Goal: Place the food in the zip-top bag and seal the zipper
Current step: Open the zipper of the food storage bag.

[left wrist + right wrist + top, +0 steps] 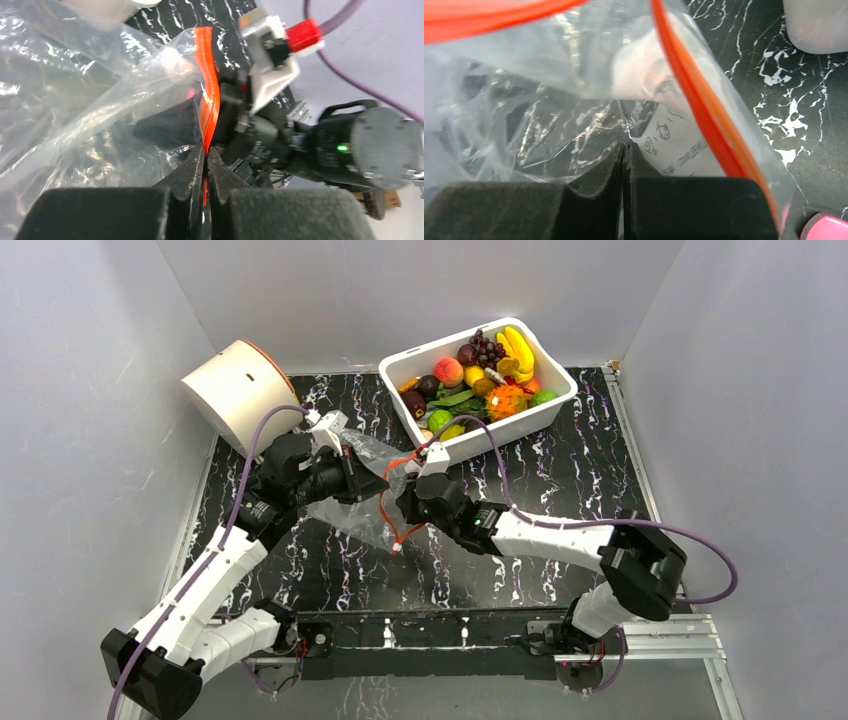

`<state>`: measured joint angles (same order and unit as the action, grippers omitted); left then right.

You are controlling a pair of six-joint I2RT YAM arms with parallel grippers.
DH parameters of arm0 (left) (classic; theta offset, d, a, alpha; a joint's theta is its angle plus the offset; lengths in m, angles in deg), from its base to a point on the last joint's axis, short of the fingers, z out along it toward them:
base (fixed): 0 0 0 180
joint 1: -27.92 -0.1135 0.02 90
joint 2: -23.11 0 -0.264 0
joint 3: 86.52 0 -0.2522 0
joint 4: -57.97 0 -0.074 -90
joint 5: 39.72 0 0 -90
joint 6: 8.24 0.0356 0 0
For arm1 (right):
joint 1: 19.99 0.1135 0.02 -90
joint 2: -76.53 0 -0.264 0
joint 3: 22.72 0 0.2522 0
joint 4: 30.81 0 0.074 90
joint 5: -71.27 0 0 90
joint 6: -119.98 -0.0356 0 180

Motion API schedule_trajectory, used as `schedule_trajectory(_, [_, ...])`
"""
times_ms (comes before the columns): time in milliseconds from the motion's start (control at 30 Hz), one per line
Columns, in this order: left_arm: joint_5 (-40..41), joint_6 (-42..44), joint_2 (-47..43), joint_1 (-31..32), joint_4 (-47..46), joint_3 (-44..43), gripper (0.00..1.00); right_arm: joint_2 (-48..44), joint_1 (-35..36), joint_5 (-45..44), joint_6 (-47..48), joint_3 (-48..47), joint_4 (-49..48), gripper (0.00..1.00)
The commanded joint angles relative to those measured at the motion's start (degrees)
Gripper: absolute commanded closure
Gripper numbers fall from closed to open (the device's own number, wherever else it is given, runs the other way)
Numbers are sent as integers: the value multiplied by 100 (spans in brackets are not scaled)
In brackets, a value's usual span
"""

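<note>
Two grippers are sharing the zip-top bag, which is hanging crumpled just off the near left corner of the white bin, lifted partly above the desk. The left gripper, on the side of the bag away from the bin, is clamping the zipper, the red-orange strip running straight into its closed fingers. The right gripper, reaching in from the bin's near side, is closed tip to tip and appears to be pinching the clear film just beside the strip, though the film's own glare is making the exact bite hard to read. All the food is lying inside the bin and none is showing in the bag, so the step in hand is, by my reading, getting the mouth open, not yet filling. The next move is probably calling for the two grips to draw apart gently so the lips part, without tearing the floppy film or letting it slip. The desk is showing black, white-veined marble pattern; plain grey walls are closing it in, and a round white drum is lying well left of the bin.
</note>
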<state>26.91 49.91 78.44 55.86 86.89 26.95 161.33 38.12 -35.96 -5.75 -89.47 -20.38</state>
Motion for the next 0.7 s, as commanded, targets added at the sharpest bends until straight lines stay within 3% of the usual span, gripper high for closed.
schedule_trajectory(0, [-512,-782,-136,18,-634,261,100,279,-126,-426,215,149,-1135,100])
schedule_trajectory(200, [-247,-866,-234,14,-667,238,100,758,-225,-599,113,33,-975,100])
schedule_trajectory(300, [450,-357,-348,11,-292,219,100,773,-248,-649,129,44,-928,100])
schedule_trajectory(367, [802,182,-204,17,-28,226,100,610,-255,246,558,-172,-989,100])
schedule_trajectory(400, [973,505,-132,18,46,305,100,494,-248,843,851,-378,-903,95])
schedule_trajectory(500, [1465,994,-42,14,45,541,100,208,-248,1500,1199,-806,-223,77])
schedule_trajectory(667, [1713,1365,20,11,132,617,100,-296,-254,1620,1410,-981,295,62])
